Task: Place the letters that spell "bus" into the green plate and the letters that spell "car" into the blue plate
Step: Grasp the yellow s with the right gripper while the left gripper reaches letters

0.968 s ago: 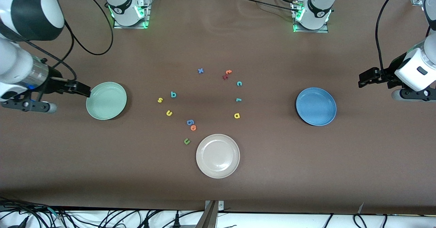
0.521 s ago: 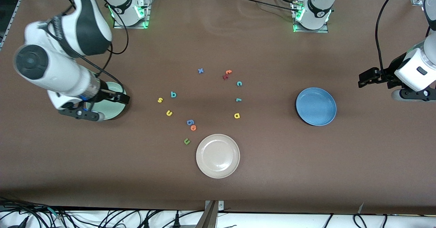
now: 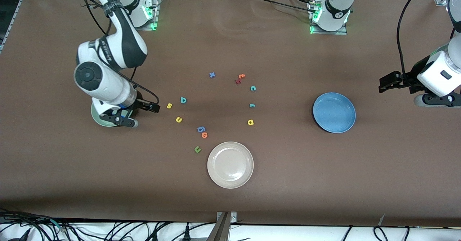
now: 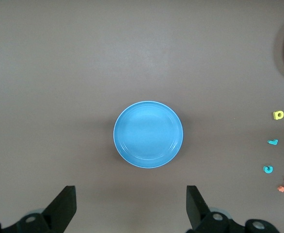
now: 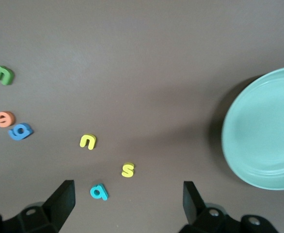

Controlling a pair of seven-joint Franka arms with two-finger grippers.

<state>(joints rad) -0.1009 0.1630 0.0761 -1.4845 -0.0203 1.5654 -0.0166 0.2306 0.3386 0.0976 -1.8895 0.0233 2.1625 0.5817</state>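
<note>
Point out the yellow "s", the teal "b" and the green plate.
yellow "s" (image 5: 127,170): right wrist view, middle of the letter.
teal "b" (image 3: 183,99): front view, the letter's round bowl.
green plate (image 5: 265,131): right wrist view, bare inner floor of the plate.

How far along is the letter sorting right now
Nothing is done: the green plate and blue plate hold no letters. In hand: the open right gripper is over the table between the green plate and the yellow s; the open left gripper waits off the blue plate. Left: b, yellow u, c, a, r, all on the table.
</note>
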